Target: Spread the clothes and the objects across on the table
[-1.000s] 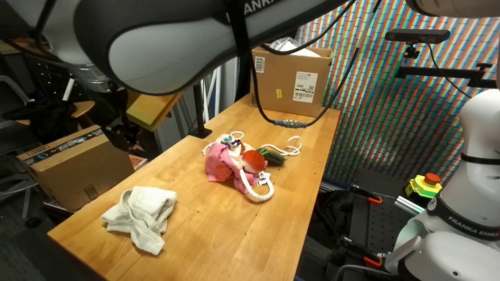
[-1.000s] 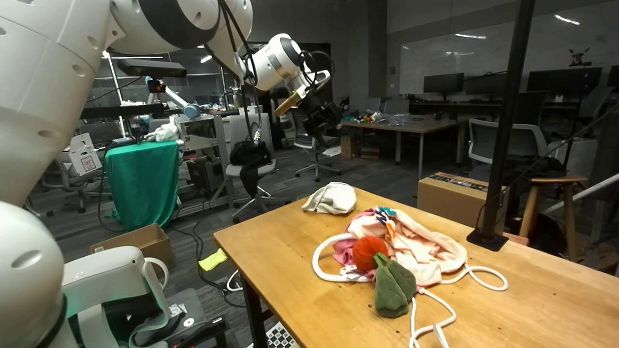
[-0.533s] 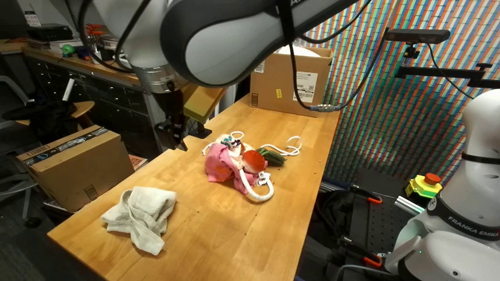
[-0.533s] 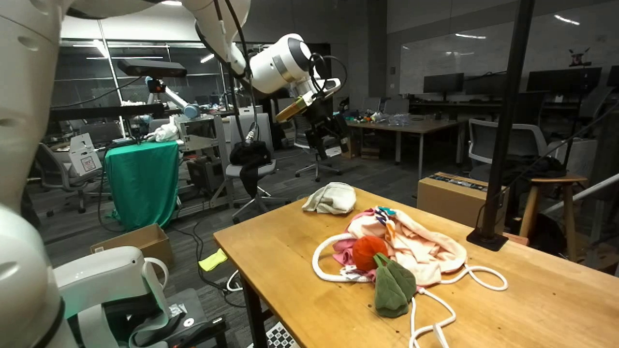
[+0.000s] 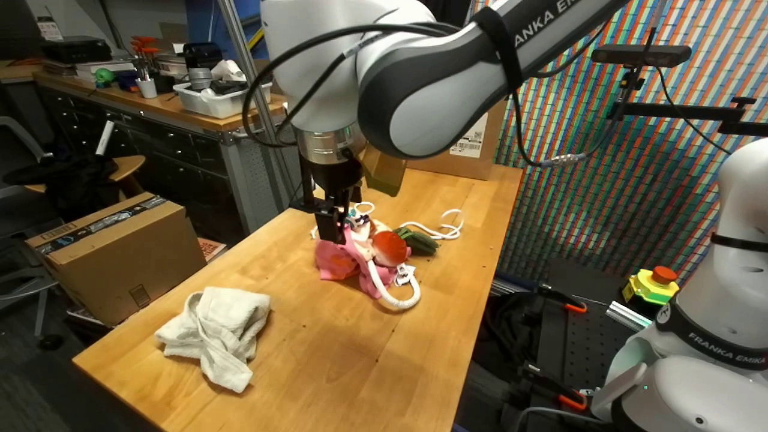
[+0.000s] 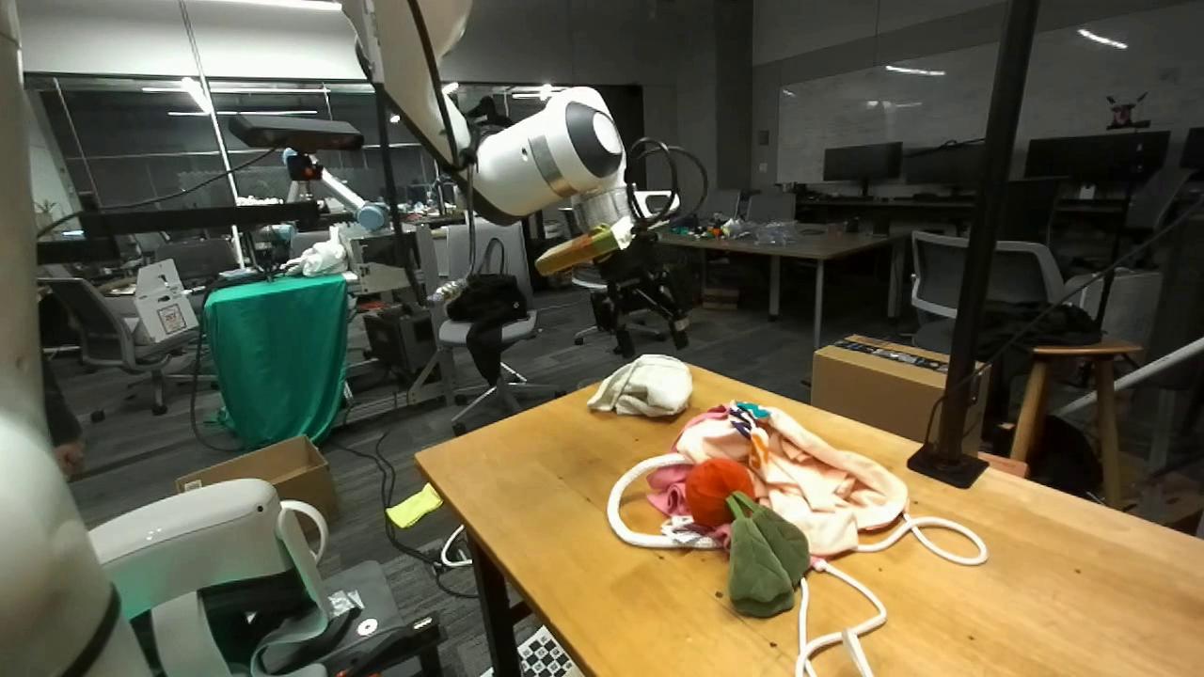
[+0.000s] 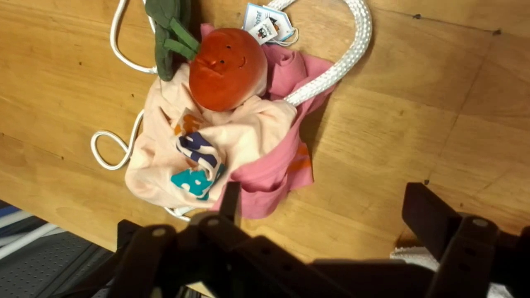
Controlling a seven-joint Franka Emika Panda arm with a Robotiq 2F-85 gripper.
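While the jaws gape, bare table (image 5: 327, 345) parts pink cloth (image 5: 331, 259) from edge-side towel (image 5: 225, 327).

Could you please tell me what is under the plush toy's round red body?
In the wrist view, peach cloth and pink cloth show at the edges of the round red body; whatever lies directly beneath it is covered and cannot be seen.

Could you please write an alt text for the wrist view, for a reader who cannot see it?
A smiling red plush toy with green leaves lies on crumpled pink and peach cloth, a thick white rope looping out beside it over the wooden table. At the bottom, the open gripper hangs in the foreground, holding nothing.
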